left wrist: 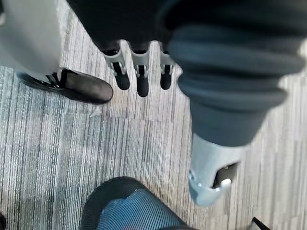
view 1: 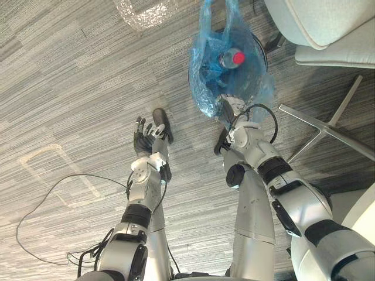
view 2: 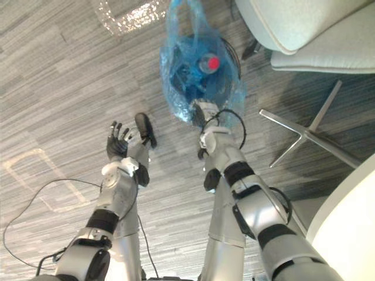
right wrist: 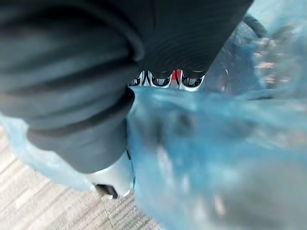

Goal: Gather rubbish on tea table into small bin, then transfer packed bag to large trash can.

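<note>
We see the blue translucent plastic bag [view 1: 228,76] sitting in the small round black bin [view 1: 261,45] on the grey striped carpet floor [view 1: 70,88]. A bottle with a red cap [view 1: 238,58] lies inside the bag. Our right hand [view 1: 231,108] is against the near side of the bag, its fingers [right wrist: 161,80] buried in the blue film, so we cannot tell their state. To the left of the bag our left hand [view 1: 145,136] hangs above the floor, fingers [left wrist: 139,79] released and holding nothing. To the right of the bag stands a pale cushioned chair [view 1: 328,29].
</note>
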Controlling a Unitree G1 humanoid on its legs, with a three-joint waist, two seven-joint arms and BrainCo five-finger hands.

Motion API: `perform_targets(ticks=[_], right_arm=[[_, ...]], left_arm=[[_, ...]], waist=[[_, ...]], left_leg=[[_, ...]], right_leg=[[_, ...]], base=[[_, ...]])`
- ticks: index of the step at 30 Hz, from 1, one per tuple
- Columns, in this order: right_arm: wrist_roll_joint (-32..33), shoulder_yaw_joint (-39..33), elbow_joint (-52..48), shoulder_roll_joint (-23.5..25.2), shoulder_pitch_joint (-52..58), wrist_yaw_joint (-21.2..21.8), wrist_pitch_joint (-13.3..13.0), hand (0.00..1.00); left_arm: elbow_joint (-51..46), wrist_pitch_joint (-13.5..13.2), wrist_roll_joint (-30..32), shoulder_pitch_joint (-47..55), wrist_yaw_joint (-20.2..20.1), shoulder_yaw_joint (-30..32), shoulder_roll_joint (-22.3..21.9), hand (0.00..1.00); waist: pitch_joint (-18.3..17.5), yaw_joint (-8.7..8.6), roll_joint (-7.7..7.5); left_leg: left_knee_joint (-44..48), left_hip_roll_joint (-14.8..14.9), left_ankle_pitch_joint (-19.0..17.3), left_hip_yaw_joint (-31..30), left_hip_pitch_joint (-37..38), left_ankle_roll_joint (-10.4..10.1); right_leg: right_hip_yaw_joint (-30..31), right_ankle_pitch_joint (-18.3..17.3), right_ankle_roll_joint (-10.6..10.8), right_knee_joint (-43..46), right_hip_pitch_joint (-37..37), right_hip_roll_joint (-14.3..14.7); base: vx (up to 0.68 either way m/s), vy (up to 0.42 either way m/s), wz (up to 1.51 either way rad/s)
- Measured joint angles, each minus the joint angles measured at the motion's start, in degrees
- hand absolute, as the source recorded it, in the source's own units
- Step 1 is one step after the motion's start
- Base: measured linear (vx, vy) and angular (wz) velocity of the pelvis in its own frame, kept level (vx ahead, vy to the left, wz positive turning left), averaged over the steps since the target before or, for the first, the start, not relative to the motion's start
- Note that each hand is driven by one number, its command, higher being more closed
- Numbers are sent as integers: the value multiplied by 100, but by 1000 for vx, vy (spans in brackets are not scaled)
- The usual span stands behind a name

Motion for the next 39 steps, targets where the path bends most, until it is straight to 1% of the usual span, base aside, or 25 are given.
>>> perform_targets(ticks=[5,9,11,13,14,17,19,20,22,23,24,25,27,28,29,30,31,33,34,35,36,37,38,39], right_arm=[[175,-13,-508,18,242,-19,-37,100],[305,-23,-1034,16,586,-45,-92,100],[316,-32,-1266,13,762,-62,-122,100],[377,-46,-1495,21,1108,-63,-132,100],[403,-47,-1547,21,1180,-60,-132,100],[556,-44,-1935,50,1693,-24,-139,100],[772,-41,-2319,135,2170,54,-155,100],[815,-38,-2409,142,2300,73,-181,100],[1036,20,-2745,265,2759,160,-302,100],[1091,21,-2788,312,2846,191,-327,100],[1262,40,-2938,374,3102,258,-348,100],[1278,58,-2982,385,3179,263,-359,100],[1521,99,-3373,508,3694,405,-401,100],[1550,115,-3456,516,3776,436,-411,100],[1657,147,-3709,546,4095,516,-499,100],[1660,160,-3805,567,4235,548,-526,100],[1660,222,-3825,600,4387,600,-588,100],[1659,310,-3813,594,4518,723,-623,100],[1657,422,-3810,585,4614,817,-646,100],[1657,444,-3809,581,4636,857,-652,100],[1658,460,-3808,579,4670,961,-661,100],[1659,460,-3808,567,4683,1027,-679,100],[1659,460,-3808,559,4685,1051,-686,100],[1661,455,-3808,545,4704,1140,-701,100]], left_arm=[[2,28,35,14,-8,-31,-12,0],[-135,33,133,195,-26,-151,-4,0],[-164,40,200,306,-102,-245,-6,0],[-159,117,245,442,-120,-418,-7,0],[-159,123,250,467,-126,-433,-8,0],[-126,167,359,651,-221,-572,-3,0],[-46,235,456,825,-241,-693,5,0],[-13,244,466,870,-244,-739,7,0],[65,261,681,1081,-291,-918,20,0],[87,265,720,1137,-328,-950,25,0],[132,275,843,1280,-352,-1045,30,0],[135,277,865,1332,-352,-1075,35,0],[186,332,1064,1604,-406,-1200,40,0],[186,342,1104,1653,-443,-1202,37,0],[187,378,1217,1830,-468,-1310,59,0],[187,381,1263,1906,-478,-1361,65,0],[201,384,1326,2036,-485,-1440,105,0],[272,384,1462,2168,-514,-1561,204,0],[296,392,1549,2287,-580,-1652,248,0],[297,391,1600,2324,-590,-1658,268,0],[299,394,1712,2410,-604,-1664,346,0],[298,398,1746,2475,-612,-1713,422,0],[298,399,1778,2493,-619,-1732,457,0],[290,403,1890,2561,-645,-1772,553,0]], waist=[[0,50,0],[-9,87,0],[-23,93,-5],[-25,104,-8],[-25,104,-8],[-37,99,-15],[-40,89,-19],[-42,82,-22],[-92,59,-83],[-126,40,-107],[-258,-1,-157],[-304,-15,-182],[-457,-52,-287],[-491,-58,-301],[-689,-76,-319],[-781,-76,-326],[-916,-77,-339],[-1076,-89,-336],[-1249,-113,-331],[-1299,-118,-329],[-1347,-133,-334],[-1367,-153,-337],[-1381,-157,-333],[-1488,-184,-319]], left_leg=[[62,66,-2,-20,182,1],[38,123,-48,-37,538,-16],[-6,139,-77,-35,716,-7],[-83,131,-81,-3,1077,-10],[-123,127,-84,4,1154,-14],[-304,87,-95,58,1706,-24],[-464,70,-76,117,2273,-60],[-506,67,-86,132,2445,-72],[-781,13,-86,211,3089,-76],[-848,-4,-82,223,3223,-84],[-997,-28,-67,248,3489,-107],[-1045,-38,-65,257,3577,-110],[-1356,-101,-55,347,4254,-154],[-1407,-111,-54,363,4355,-157],[-1614,-155,-43,382,4703,-198],[-1751,-181,-34,391,4868,-212],[-2005,-236,18,390,5142,-270],[-2343,-313,118,409,5478,-302],[-2651,-363,212,429,5709,-310],[-2734,-384,251,434,5777,-313],[-2955,-416,337,463,6011,-323],[-3075,-442,356,490,6215,-317],[-3096,-456,362,486,6267,-319],[-3188,-493,374,485,6397,-316]], right_leg=[[-18,21,-29,-12,214,59],[-39,25,-37,-134,594,136],[-44,21,-31,-213,792,166],[-48,26,-37,-324,1154,179],[-47,26,-37,-344,1230,179],[-45,30,-26,-558,1767,198],[-39,63,-27,-762,2332,231],[-34,61,-23,-814,2503,243],[-11,66,2,-1050,3097,265],[-6,62,16,-1112,3218,265],[-13,67,32,-1240,3468,276],[-13,67,34,-1283,3552,281],[3,69,63,-1543,4172,297],[8,72,69,-1592,4268,300],[5,87,108,-1805,4612,321],[3,104,128,-1918,4762,338],[11,148,164,-2126,5007,362],[14,223,183,-2403,5305,399],[20,304,204,-2656,5503,440],[28,338,210,-2739,5565,458],[34,449,228,-2975,5807,501],[58,524,242,-3189,6045,534],[64,541,262,-3243,6108,544],[85,595,297,-3403,6261,562]], base=[[-55,-39,-6],[-40,-50,-9],[-21,-41,-5],[-6,-34,0],[2,-32,2],[2,-10,1],[35,-34,-2],[42,-31,-4],[51,-24,-3],[76,-21,-1],[68,-13,1],[96,-15,0],[101,-14,-4],[118,-9,-4],[95,-4,-2],[126,-4,-2],[119,-4,-4],[122,1,-4],[101,6,-3],[146,13,-6],[164,27,-9],[136,27,-9],[106,26,-7],[106,33,-7]])
